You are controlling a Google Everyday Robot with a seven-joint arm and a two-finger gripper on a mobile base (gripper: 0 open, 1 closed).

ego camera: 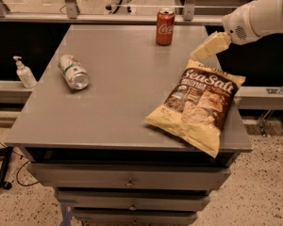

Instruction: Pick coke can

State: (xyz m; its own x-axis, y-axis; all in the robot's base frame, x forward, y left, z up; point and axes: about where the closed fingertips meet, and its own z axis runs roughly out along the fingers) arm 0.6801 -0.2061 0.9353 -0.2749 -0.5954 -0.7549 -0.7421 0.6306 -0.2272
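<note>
Table (pixel 118 102): grey, flat top, fills the middle of the frame. It carries three items.

Drawers (pixel 127 178): grey fronts stacked under the table top, lower centre, each with a small knob.

Arm (pixel 262 15): white, enters from the upper right corner and slopes down to the left.

Chip bag (pixel 198 105): yellow and brown, marked "Sea Salt". It lies flat on the right side of the table, with its lower corner reaching the front right edge.

Claw (pixel 198 54): cream-coloured, at the end of the arm, right of centre in the upper frame. It hangs over the right part of the table, just above the top edge of the chip bag. It holds nothing; whether it is open or closed cannot be told.

Silver can (pixel 73 71): on its side, left part of the table, with green and red markings.

Coke can (pixel 165 27): red, upright, at the far edge of the table, upper centre. It stands left of the claw and apart from it.

Pump bottle (pixel 24 73): clear, on a ledge left of the table.
</note>
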